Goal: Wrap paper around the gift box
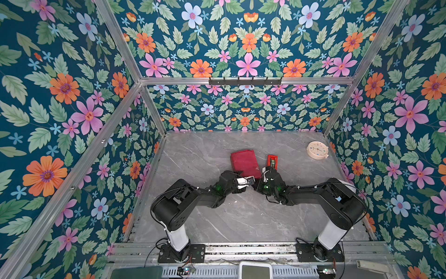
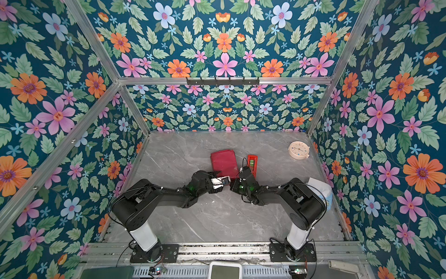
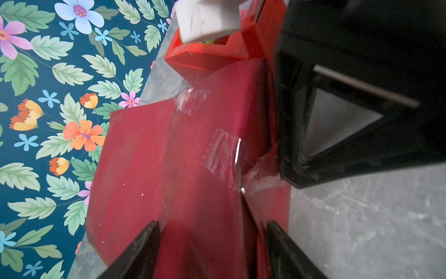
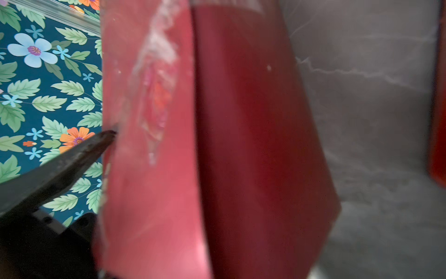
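Paper point(image 1: 243, 163), taped into a maroon parcel, lies mid-desk point(image 1: 193, 149) just beside red tape dispenser point(image 1: 272, 161); left pincer point(image 3: 212, 244) wide, straddling its near end; right pincer point(image 1: 261, 176) narrow, nipping a paper flap.

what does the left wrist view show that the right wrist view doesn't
Only left wrist: the dispenser with its boxy frame, two strips of tape, and the open left claw at the paper. Only right wrist: one dark finger at the paper's edge and a metal rail; a red sliver at the frame's edge may be the dispenser. Both: the red paper, tape on it, the grey table and floral wall.
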You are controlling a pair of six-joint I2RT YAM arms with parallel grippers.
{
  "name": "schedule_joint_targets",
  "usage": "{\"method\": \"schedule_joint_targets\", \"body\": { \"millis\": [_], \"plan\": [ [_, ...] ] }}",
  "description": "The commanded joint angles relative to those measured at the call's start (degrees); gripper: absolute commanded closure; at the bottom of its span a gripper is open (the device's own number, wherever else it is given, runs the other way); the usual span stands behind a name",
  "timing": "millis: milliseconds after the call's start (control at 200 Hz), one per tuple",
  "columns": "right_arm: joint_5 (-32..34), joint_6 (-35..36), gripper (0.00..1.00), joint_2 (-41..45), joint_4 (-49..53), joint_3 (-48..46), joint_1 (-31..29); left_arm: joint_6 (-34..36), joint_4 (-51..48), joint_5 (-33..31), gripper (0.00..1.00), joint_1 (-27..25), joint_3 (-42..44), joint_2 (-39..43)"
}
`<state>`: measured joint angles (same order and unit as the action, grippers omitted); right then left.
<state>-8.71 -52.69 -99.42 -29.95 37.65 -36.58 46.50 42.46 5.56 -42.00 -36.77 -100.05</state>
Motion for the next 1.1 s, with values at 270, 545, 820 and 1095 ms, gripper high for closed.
{"method": "schedule_joint_targets", "body": {
  "millis": [270,545,820,1095],
  "plan": [
    [3.78,1.8,0.9,-2.82,-6.45,-0.9,-0.07,-1.71,-2.09,0.94,0.29,0.02,-0.4,-0.23],
    [2.47,3.53,0.87,3.52,-3.29,-4.93,-0.12,-5.19,-0.21,1.62,0.22,-0.01,-0.36,1.57],
    [-0.34,10.84,0.78,20.51,11.39,-6.87,-0.07,-9.58,0.17,4.01,0.07,0.01,0.41,6.11],
    [-2.72,16.76,0.67,19.15,25.49,7.59,0.43,-24.63,1.22,4.71,0.06,1.23,5.79,16.56]
  ]
}}
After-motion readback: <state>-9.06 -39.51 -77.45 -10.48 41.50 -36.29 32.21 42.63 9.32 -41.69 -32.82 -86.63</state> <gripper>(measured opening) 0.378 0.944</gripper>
